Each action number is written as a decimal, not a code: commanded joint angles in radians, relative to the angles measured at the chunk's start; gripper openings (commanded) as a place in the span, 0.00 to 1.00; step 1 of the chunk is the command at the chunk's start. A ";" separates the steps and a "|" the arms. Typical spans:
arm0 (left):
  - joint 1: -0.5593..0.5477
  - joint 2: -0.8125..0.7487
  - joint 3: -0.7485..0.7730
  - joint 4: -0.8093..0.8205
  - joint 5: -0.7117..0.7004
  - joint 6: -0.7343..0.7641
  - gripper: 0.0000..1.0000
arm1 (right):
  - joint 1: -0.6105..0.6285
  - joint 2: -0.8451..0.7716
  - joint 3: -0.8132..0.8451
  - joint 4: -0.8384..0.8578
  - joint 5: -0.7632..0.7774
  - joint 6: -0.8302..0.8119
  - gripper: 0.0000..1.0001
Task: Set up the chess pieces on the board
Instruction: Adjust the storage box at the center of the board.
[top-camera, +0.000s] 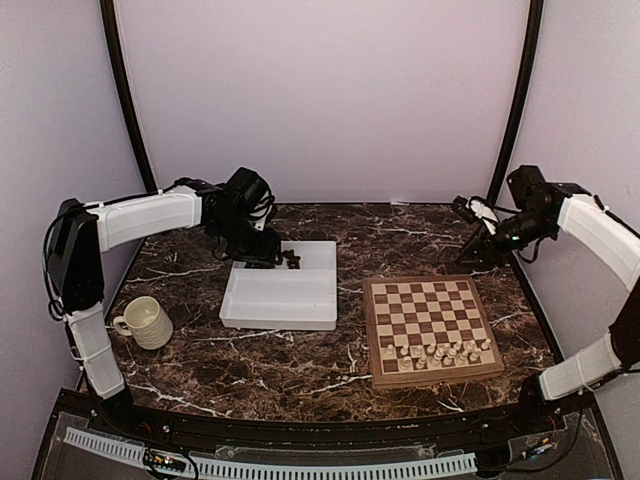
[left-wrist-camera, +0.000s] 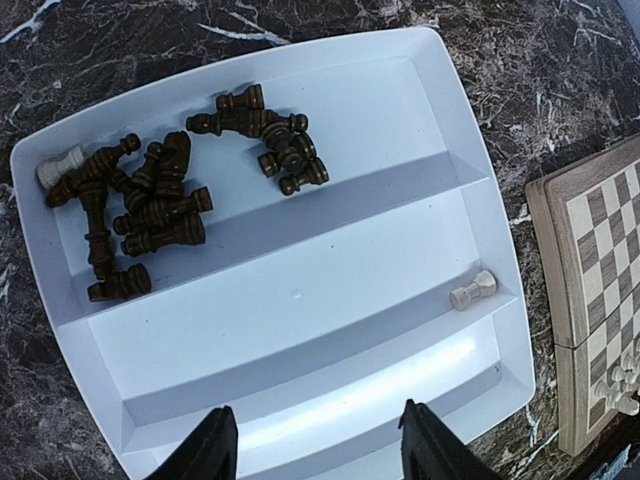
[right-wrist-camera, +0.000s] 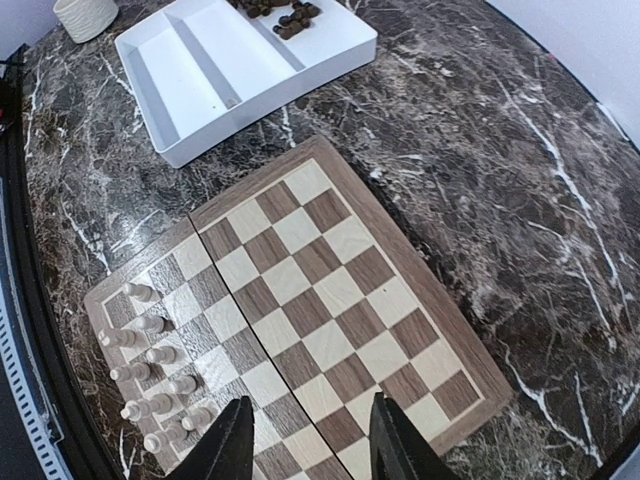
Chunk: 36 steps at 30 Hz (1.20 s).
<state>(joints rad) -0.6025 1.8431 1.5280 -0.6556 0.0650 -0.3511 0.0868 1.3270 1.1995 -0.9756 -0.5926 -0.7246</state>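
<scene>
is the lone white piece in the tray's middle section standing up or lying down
Lying down: the white piece rests on its side in the middle section of the tray, its length along the floor in the left wrist view.

One square wooden chessboard (top-camera: 425, 305), one white rectangular divided tray (top-camera: 275, 300) with three compartments, one cream ribbed mug (top-camera: 148, 322); two cream-white chess pieces (left-wrist-camera: 472, 291) in the tray; about fifteen dark brown chess pieces (left-wrist-camera: 165, 210), heaped too tightly for an exact count
</scene>
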 joint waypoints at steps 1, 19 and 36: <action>0.002 0.067 0.111 -0.130 0.042 -0.009 0.58 | 0.061 0.075 0.027 0.027 0.003 0.046 0.39; 0.027 0.228 0.245 -0.361 0.130 -0.139 0.54 | 0.273 0.435 0.262 0.266 -0.019 0.331 0.41; 0.123 0.333 0.245 -0.422 0.034 -0.317 0.70 | 0.289 0.546 0.339 0.213 -0.031 0.311 0.44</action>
<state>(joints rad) -0.5171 2.1769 1.7844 -1.0416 0.0792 -0.6083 0.3714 1.8565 1.5257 -0.7555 -0.6094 -0.4202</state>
